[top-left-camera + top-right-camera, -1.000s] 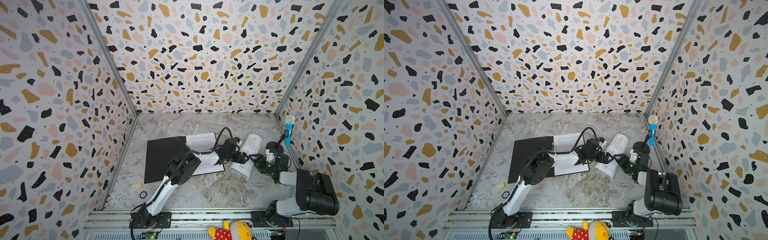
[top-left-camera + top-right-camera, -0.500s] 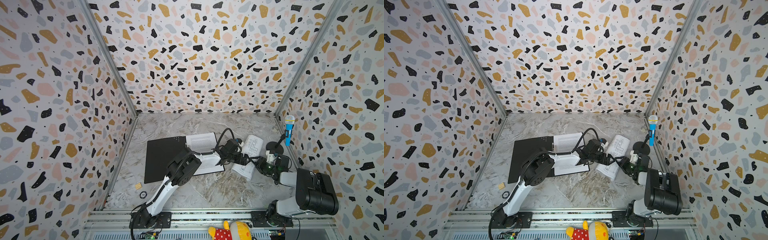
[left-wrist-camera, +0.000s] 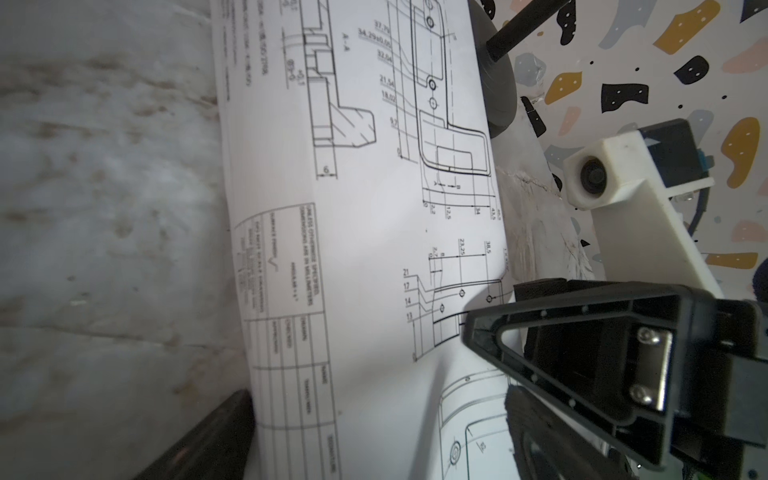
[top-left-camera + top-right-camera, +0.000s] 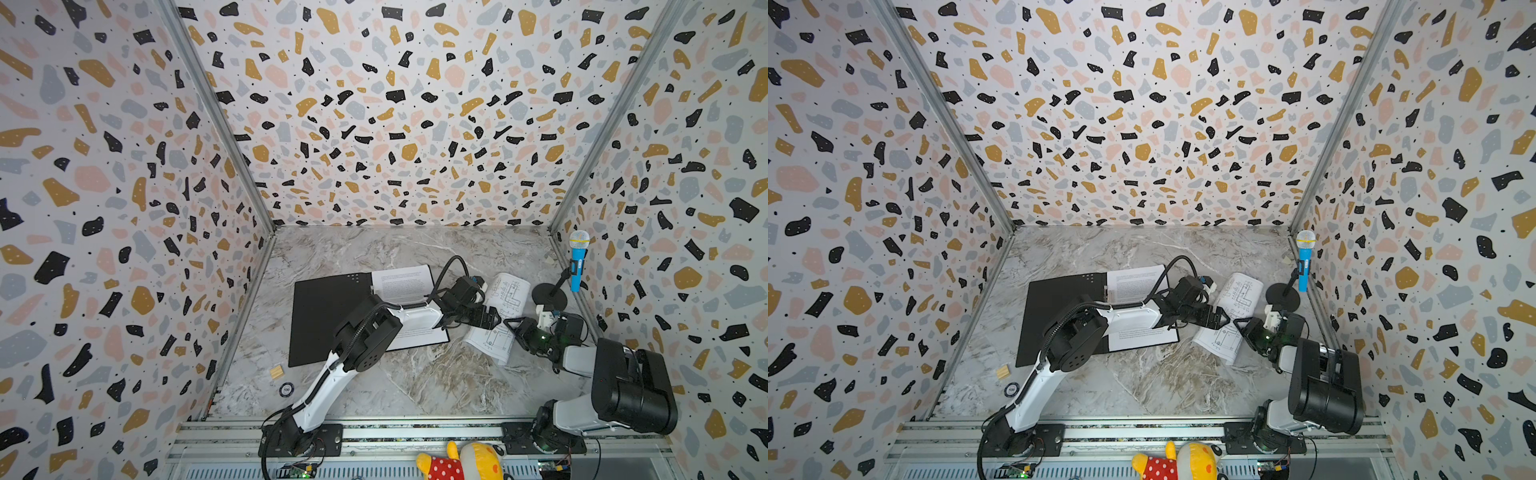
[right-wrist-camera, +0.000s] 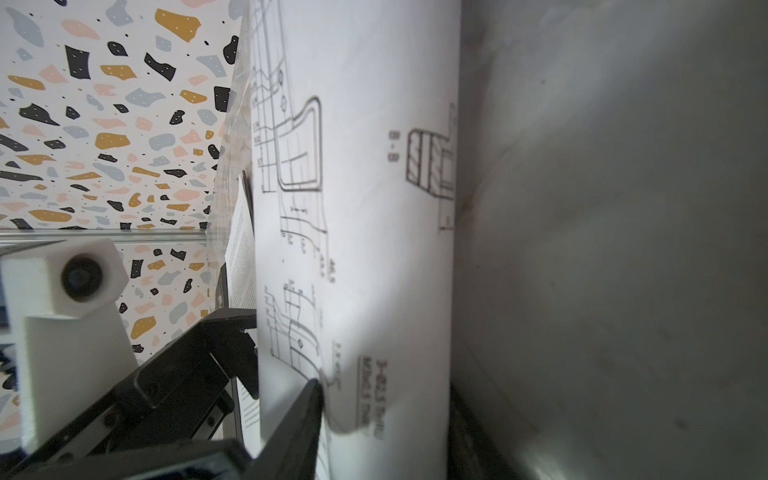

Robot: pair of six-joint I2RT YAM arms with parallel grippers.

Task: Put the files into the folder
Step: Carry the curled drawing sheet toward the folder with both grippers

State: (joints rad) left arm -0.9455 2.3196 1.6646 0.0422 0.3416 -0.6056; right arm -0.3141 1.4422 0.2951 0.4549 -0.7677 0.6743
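- Left claw [image 4: 489, 319]: spread wide, with nothing pinched that I can see. It sits low at one long edge of the drawing sheet [image 4: 505, 297].
- Right claw [image 4: 514, 327]: tip to tip with the left one, at the sheet's opposite long edge. Its jaws stand part-way apart. In the right wrist view one of its fingers [image 5: 299, 415] lies on the printed face, with paper running between the pair. I cannot tell whether they bite.
- The drawing sheet lies between the two claws, outside the folder, and is bowed up off the table [image 4: 415, 382] rather than flat.
- The folder [image 4: 324, 311] lies open, black side up, behind the left claw and along its arm.
- Printed text sheets [image 4: 401, 284] already lie on the folder half nearer that claw. The arm hides how many there are.
- The round base of the toy microphone stand [image 4: 549, 297] sits just beyond the right claw, close to the sheet's far corner.

Handling, my judgement:
- The sheet is a single leaf of paper, nearly weightless and limp, and it creases easily.
- Flat on smooth marble it would skate away from a claw rather than rise, so the lifted bow is the place to take hold.
- Pinch a little way in from a long edge, near the middle, so neither end droops far.
- A corner hold would let it swing and fold.
- Carry it low so the trailing end does not snag the folder's edge or the stand.
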